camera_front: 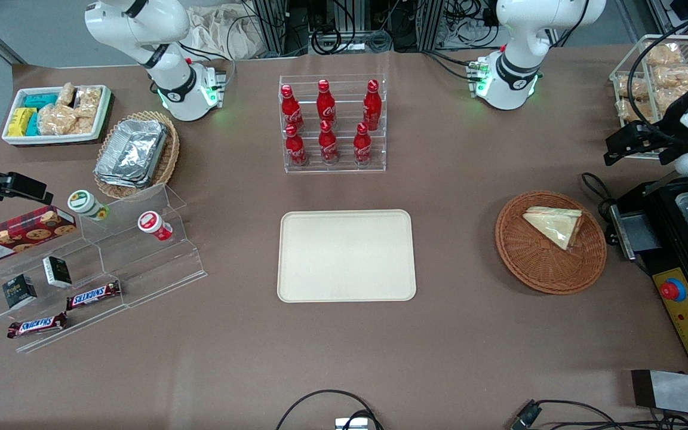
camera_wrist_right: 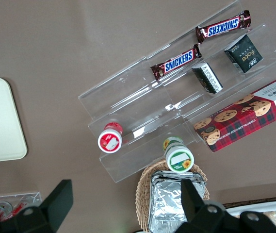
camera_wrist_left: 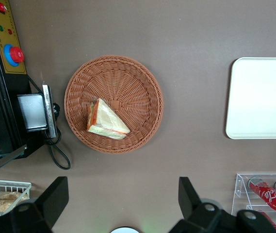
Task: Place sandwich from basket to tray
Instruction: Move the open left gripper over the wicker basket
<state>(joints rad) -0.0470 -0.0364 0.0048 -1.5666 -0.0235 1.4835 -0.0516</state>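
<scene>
Reaching for the sandwich [camera_front: 553, 226] is the step in hand, and nothing has been picked up yet: the wedge lies flat in the basket [camera_front: 535, 269], off its centre and toward the rim that is farther from the front camera, while the tray [camera_front: 346, 255] sits bare near the middle of the desk [camera_front: 469, 334]. The gripper [camera_wrist_left: 121, 201] hangs high over the working arm's end of the desk, near that edge, with its fingers [camera_wrist_left: 54, 196] spread wide apart and nothing between them. To do this well, I would bring it over the wedge, not the basket's centre, and turn the wrist so the fingers close across the two long sloping sides, not along the length. The clear wrap looks slick and the bread soft, so a light squeeze seems wise. The basket's raised woven rim could catch a finger, so a straight descent and a straight lift look safest before carrying it toward the tray, clear of the bottle rack [camera_front: 332, 124].
</scene>
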